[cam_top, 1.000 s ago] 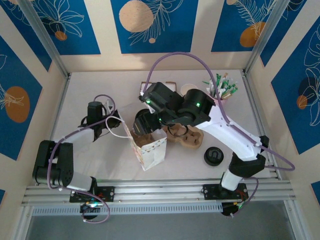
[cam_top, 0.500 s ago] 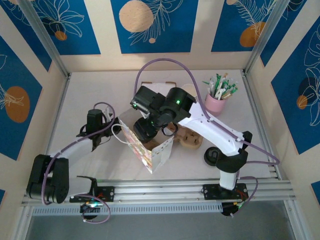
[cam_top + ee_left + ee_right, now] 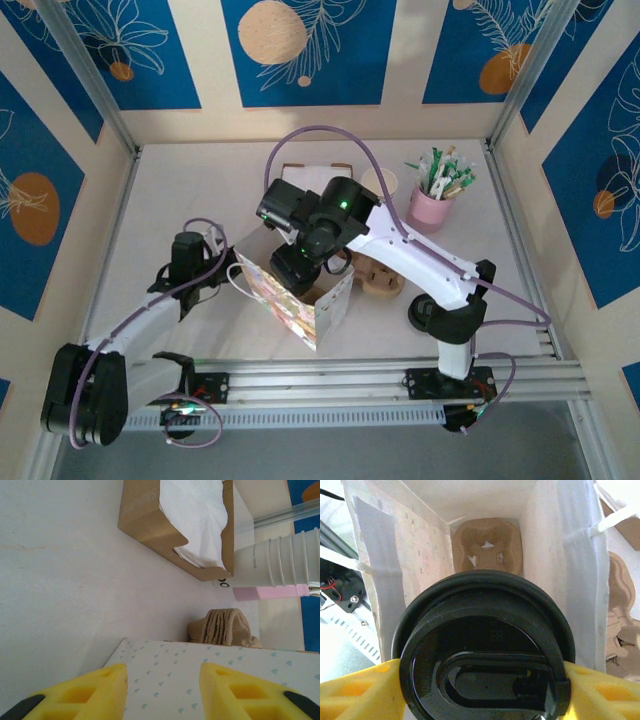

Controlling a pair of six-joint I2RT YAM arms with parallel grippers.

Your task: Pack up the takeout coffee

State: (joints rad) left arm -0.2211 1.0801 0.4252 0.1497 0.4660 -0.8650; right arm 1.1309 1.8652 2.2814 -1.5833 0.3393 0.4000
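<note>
Bag (image 3: pixel 280 300) and right gripper (image 3: pixel 480 692) now sit nearer the bases; its fingers clasp the takeout coffee (image 3: pixel 482 640) above the carrier (image 3: pixel 487 542). Lower plumb into one hole; left gripper (image 3: pixel 162 680): hold cannot be told.

Place: a robot test booth, dressed as a coffee counter.
Frame: metal rails (image 3: pixel 320 382) at 6 o'clock, with slanted corner posts (image 3: pixel 85 75).
Walls: printed blue-and-cream panels (image 3: pixel 300 50) from 9 round to 3 o'clock.
Robots: two arms (image 3: pixel 420 262) bolted at 6 o'clock.
Props: pink cup (image 3: pixel 432 207) of stirrers at 1 o'clock, napkin box (image 3: pixel 142 510) and stacked paper cups (image 3: pixel 280 555) near 12.
</note>
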